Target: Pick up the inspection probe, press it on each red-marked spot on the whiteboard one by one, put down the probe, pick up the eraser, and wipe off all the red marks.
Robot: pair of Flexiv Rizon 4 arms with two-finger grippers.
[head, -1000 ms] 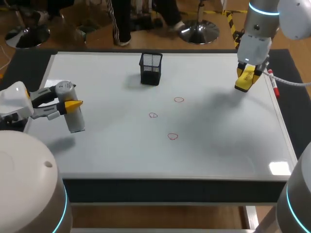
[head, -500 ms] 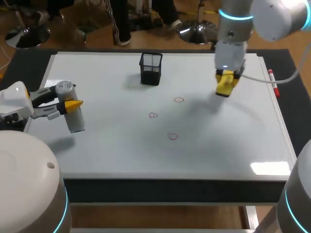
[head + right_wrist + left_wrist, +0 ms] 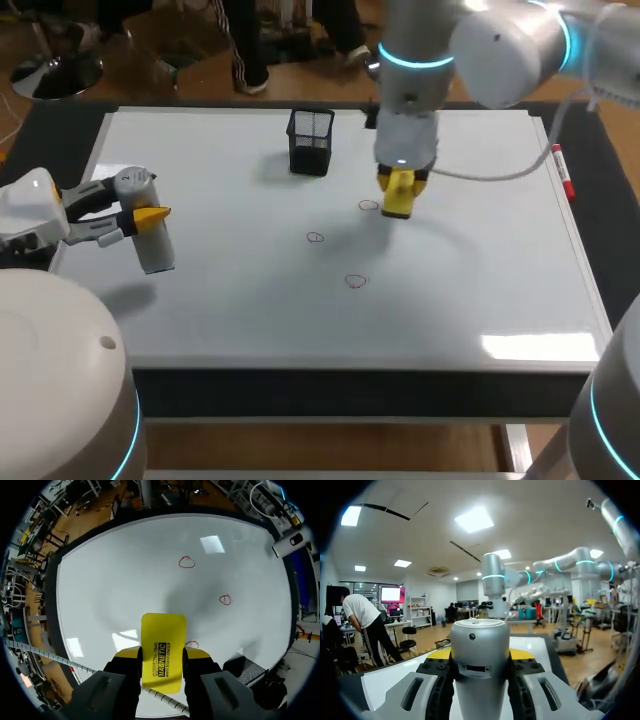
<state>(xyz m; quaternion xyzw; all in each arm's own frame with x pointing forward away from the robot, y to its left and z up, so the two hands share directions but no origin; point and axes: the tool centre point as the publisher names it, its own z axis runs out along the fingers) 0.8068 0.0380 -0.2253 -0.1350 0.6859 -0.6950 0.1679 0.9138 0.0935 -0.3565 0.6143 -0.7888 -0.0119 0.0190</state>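
My left gripper (image 3: 135, 222) hangs over the whiteboard's left edge, shut on the silver inspection probe (image 3: 143, 230); in the left wrist view the probe (image 3: 480, 665) stands between the fingers. My right gripper (image 3: 398, 195) is shut on the yellow eraser (image 3: 399, 193) and hovers just right of the upper red mark (image 3: 368, 206). In the right wrist view the eraser (image 3: 163, 650) sits between the fingers with that mark (image 3: 192, 644) right beside it. Two more red marks (image 3: 315, 238) (image 3: 355, 281) lie on the whiteboard (image 3: 250, 310).
A black mesh cup (image 3: 310, 141) stands at the back middle of the board. A red marker pen (image 3: 562, 172) lies along the board's right edge.
My right arm has swept left across the board with the eraser, from the right edge to beside the upper red mark. The left arm has stayed still with the probe.
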